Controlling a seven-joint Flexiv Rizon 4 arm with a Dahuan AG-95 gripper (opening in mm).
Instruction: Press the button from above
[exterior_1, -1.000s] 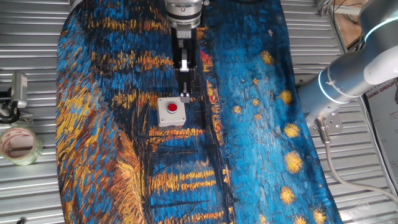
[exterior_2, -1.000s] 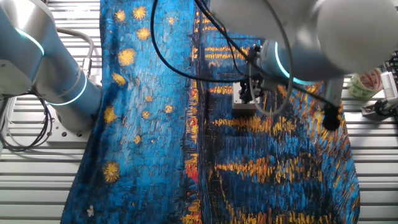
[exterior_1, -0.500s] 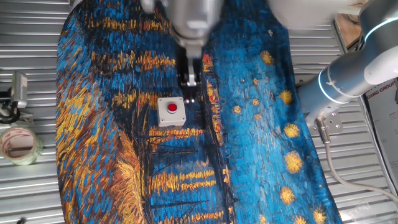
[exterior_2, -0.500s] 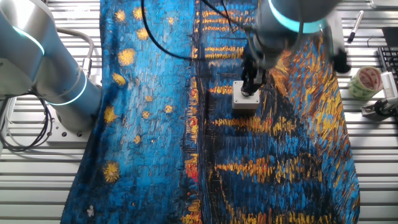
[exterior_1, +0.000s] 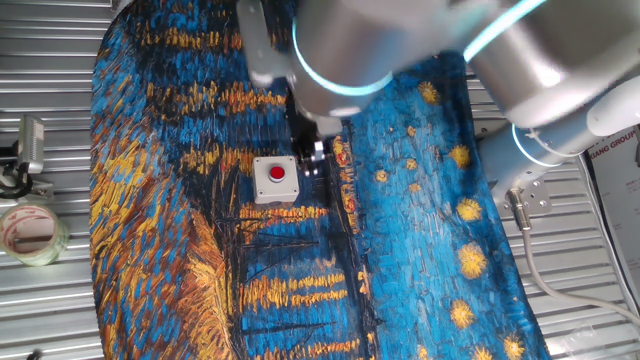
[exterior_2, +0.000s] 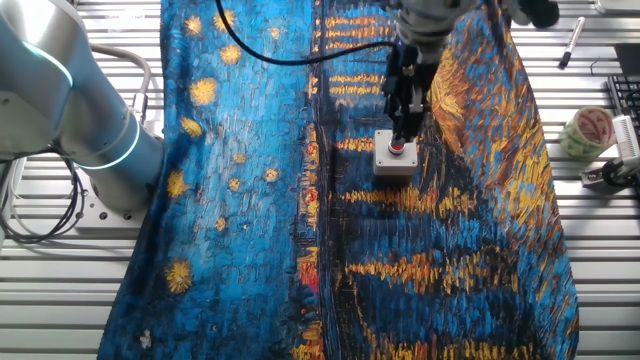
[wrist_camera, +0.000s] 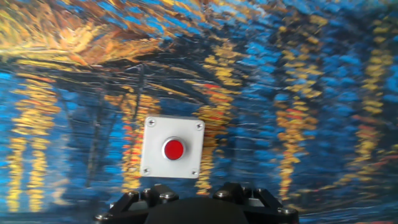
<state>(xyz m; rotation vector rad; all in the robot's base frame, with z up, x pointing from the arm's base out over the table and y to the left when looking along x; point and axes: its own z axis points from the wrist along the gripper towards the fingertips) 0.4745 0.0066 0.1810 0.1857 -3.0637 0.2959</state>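
Note:
The round red button (exterior_1: 277, 173) sits in the top of a small light-grey square box (exterior_1: 262, 190) on the painted blue-and-orange cloth. In the other fixed view the button (exterior_2: 398, 150) shows on its box (exterior_2: 385, 164). My gripper (exterior_1: 313, 158) hangs by the box's far right corner in one fixed view. In the other fixed view its dark fingers (exterior_2: 403, 125) point down at the button from well above. In the hand view the button (wrist_camera: 173, 149) and box (wrist_camera: 152, 134) lie ahead of the hand, left of centre. The fingertips are partly open and hold nothing.
The cloth (exterior_1: 420, 230) covers the middle of a slatted metal table (exterior_1: 50, 300). A tape roll (exterior_1: 30, 232) and a clamp (exterior_1: 28, 145) lie at one side. My silver robot arm (exterior_2: 70, 110) stands beside the cloth. A pen (exterior_2: 570, 40) lies near the far edge.
The arm's upper links have swung across the fixed views. The gripper has shifted slightly and stays well above the box. The box has not moved.

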